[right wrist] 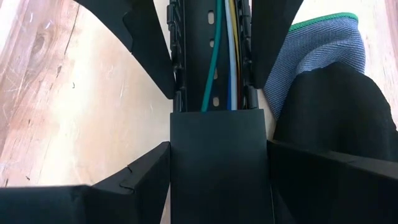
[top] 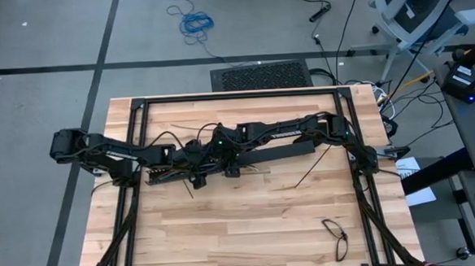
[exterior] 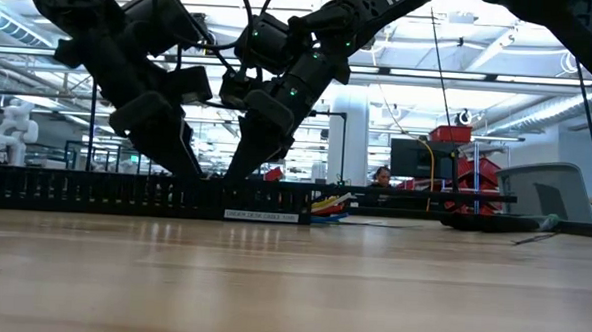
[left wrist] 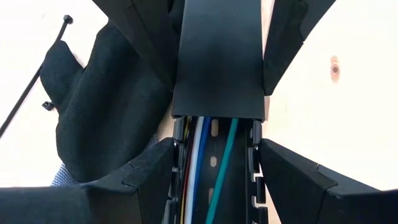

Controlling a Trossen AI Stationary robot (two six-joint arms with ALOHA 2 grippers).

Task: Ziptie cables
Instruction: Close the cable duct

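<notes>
I had both claws, left (left wrist: 217, 180) and right (right wrist: 217, 62), straddling the slotted bar (top: 223, 162), half open; the cables (left wrist: 202, 168) ran lengthwise between their fingers.

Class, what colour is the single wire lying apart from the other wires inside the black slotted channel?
Green wire, clearest in the right wrist view.

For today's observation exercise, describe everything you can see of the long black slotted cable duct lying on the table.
The slotted cable duct is a long black channel, apparently plastic, with slotted side walls and oval holes in its floor. It lies flat across the middle of the wooden table. Coloured cables run lengthwise inside it: green, blue, white and yellow. A smooth black cover caps part of it. The left gripper and right gripper straddle it, fingers on either side.
</notes>
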